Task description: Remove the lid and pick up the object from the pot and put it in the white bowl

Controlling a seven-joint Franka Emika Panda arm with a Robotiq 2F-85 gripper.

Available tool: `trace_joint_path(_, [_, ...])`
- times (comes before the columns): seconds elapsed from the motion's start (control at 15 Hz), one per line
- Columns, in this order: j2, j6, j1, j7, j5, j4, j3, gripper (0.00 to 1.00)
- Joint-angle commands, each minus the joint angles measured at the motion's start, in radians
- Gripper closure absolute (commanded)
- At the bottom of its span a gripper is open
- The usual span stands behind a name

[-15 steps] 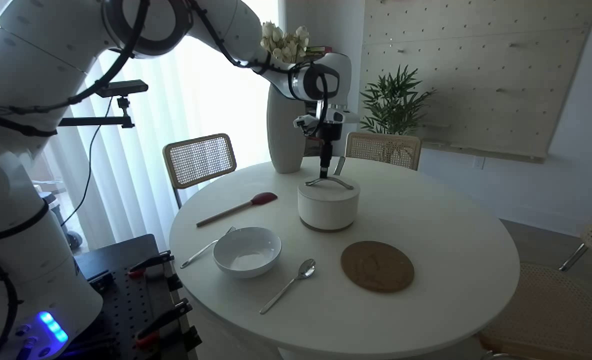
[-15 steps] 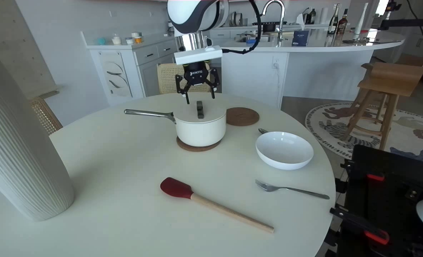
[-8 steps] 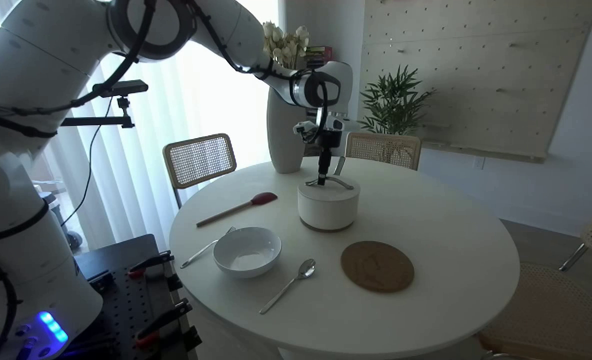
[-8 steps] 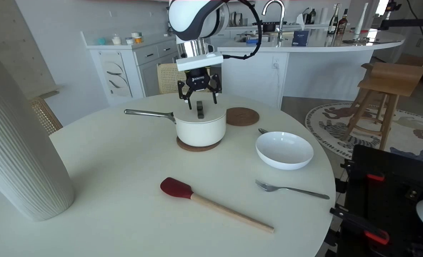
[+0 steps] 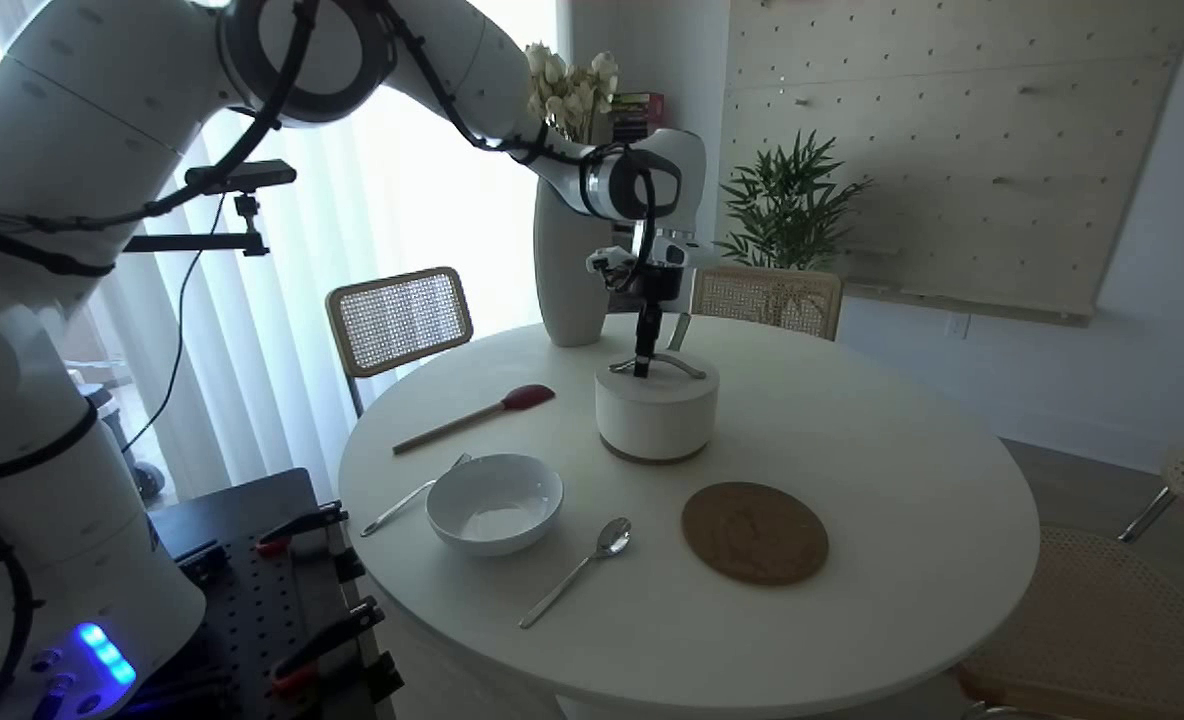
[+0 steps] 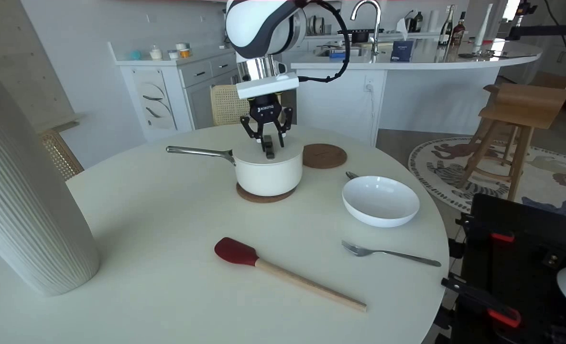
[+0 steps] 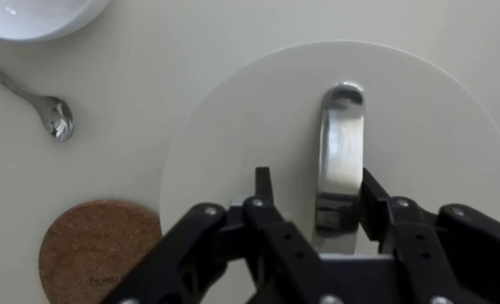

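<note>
Gripper (image 7: 315, 177) sits astride the handle (image 7: 342, 160) of the lid (image 7: 267, 131); jaws spread, pinching nothing; handle lies off-centre between them, touching or just beside the finger (image 7: 372, 207) on the right of the wrist view, plain gap to the opposite one; its long axis runs square to the closing direction, so a squeeze should land across the narrow width. Next move is likely that squeeze; the nearer finger would load first and might shove the lid sideways, so centring beforehand would help; lid is on the pot (image 6: 268, 180), looks seated; object hidden, presumably inside; bowl (image 6: 381, 203) well apart from the pot, nothing visible in it. Wrist view shows the uneven gap best; in an exterior view just one finger reads clearly against the handle's arch (image 5: 687, 366), so spacing can't be judged there; both exterior views catch the spatula (image 6: 288, 274) and fork (image 6: 392, 253), which the wrist view misses.
</note>
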Motion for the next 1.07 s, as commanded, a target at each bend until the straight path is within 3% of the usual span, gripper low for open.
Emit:
trace_joint_path(0.0, [-0.016,-0.007,0.017,-0.01,0.011,-0.012,-0.017,0.79])
trace_joint_path(0.2, [-0.016,-0.003,0.023,-0.011,0.01,-0.012,-0.017,0.98])
trace_joint_path(0.27, [-0.015,-0.003,0.024,-0.011,0.009,-0.012,-0.018,0.94])
trace_joint_path(1.0, [-0.133,0.009,0.038,0.012,-0.025,-0.046,-0.043,0.94])
